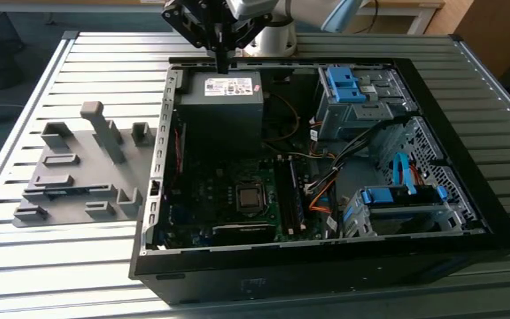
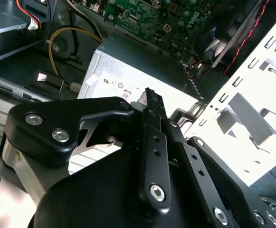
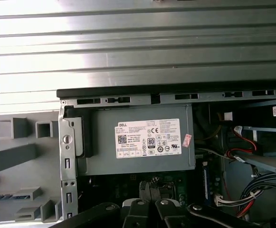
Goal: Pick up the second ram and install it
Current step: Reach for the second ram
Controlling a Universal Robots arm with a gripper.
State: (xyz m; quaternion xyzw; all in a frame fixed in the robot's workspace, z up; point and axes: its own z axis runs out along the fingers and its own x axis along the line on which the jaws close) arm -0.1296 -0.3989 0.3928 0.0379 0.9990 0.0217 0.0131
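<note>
Slatted metal desk point(image 1: 78, 266) carries an open computer case point(image 1: 503, 226) and, to the exterior view's left of it, a grey fixture plate point(image 1: 87, 174). What looks to be the second ram point(image 1: 58, 191) lies flat in one of that plate's slots. It is a dark thin strip, its long axis running roughly across the exterior view. The hand point(image 1: 223, 65) hangs above the power supply point(image 1: 220, 93) at the case's far end, so the second ram lies outside the case, to the exterior view's left of the hand and nearer the camera. The fingers point(image 2: 152, 137) are pressed together — nothing shows between them.
</note>
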